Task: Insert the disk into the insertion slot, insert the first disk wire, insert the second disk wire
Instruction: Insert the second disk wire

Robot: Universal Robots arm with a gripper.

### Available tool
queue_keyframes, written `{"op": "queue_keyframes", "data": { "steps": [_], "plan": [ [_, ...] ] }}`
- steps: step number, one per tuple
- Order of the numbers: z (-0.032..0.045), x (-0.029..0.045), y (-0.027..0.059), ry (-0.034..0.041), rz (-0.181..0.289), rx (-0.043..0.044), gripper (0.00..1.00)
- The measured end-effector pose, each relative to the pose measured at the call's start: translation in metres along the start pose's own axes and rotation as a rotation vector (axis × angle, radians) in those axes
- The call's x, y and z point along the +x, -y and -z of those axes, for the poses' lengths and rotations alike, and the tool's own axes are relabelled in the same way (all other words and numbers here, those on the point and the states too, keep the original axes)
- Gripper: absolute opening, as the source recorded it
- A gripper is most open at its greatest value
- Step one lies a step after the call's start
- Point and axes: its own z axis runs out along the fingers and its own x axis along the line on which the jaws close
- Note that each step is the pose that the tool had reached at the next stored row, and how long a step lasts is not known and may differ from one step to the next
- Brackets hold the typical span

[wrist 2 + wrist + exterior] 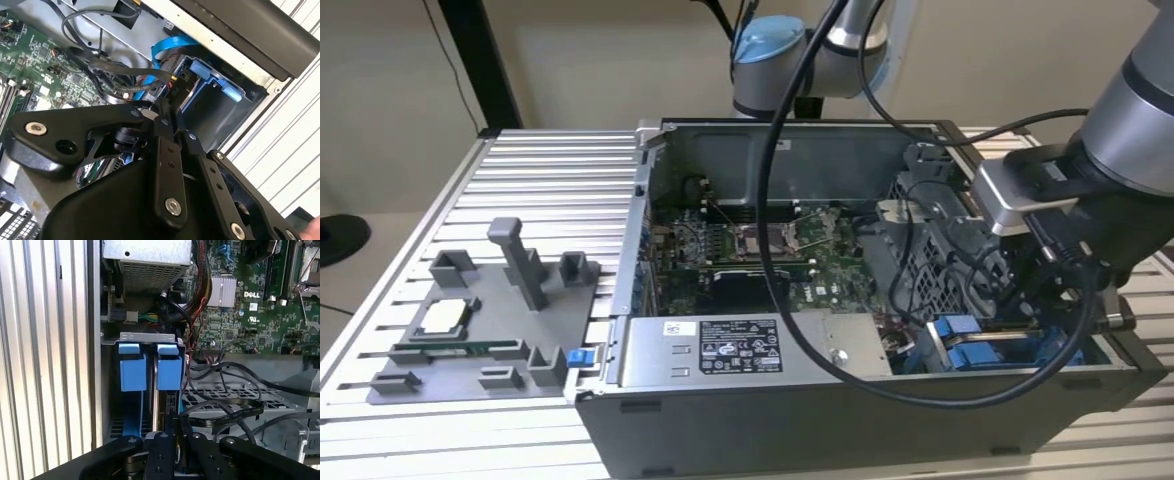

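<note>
Firstly, exterior view: open computer case (854, 400) on a ribbed metal counter (547, 190). The arm (1134, 110) comes in from the exterior view's right, wrist bent downward into the case's near corner on that side. The insertion slot (987, 345) sits in that corner, marked by blue plastic rails, beside the grey power-supply box (747, 350), which lies toward the exterior view's left of it. The pincer itself is hidden behind the wrist housing and cables.

Second wrist view: pincer (165, 112), black, its fingers (167, 165) pressed together on the end of a black cable, apparently a disk wire; I cannot tell for certain. Just beyond the tips lie the insertion slot (215, 105) with its blue tabs, and a flat blue cable (167, 47) curving past the slot toward the motherboard (35, 60).

First wrist view: pincer (176, 427) closed at the mouth of the insertion slot (145, 337). The disk (167, 402) stands on edge inside the slot, long axis running away from the pincer toward the power-supply box (147, 262), one blue carrier tab (169, 367) on it. A second blue tab (132, 367) stands just beside it. Black cables (225, 410) loop beside the slot over a perforated cage (225, 392).
</note>
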Motion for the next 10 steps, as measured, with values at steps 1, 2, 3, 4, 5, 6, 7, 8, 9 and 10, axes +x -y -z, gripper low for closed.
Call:
{"op": "queue_keyframes", "data": {
  "steps": [1,2,3,4,5,6,7,8,9,10],
  "plan": [
    [-0.0005,0.0001,-0.0001,-0.0001,0.0,0.001,0.0],
    [-0.001,0.0001,-0.0001,-0.0001,0.0,0.002,0.0],
    [-0.0015,0.0002,-0.0002,-0.0002,0.0,0.0028,0.0],
    [-0.002,0.0003,-0.0002,-0.0002,0.0,0.0035,0.0],
    [-0.0026,0.0003,-0.0003,-0.0005,0.0,0.0042,0.0],
    [-0.0034,0.0004,-0.0004,-0.0006,0.001,0.0049,0.0],
    [-0.0049,0.0005,-0.0006,0.0,0.0,0.0054,0.0],
    [-0.0062,0.0007,-0.0008,-0.001,0.001,0.0061,0.0],
    [-0.0077,0.0009,-0.0012,-0.0018,0.001,0.0069,0.0],
    [-0.0088,0.0011,-0.0016,-0.0023,0.001,0.0075,0.0]
  ]
}}
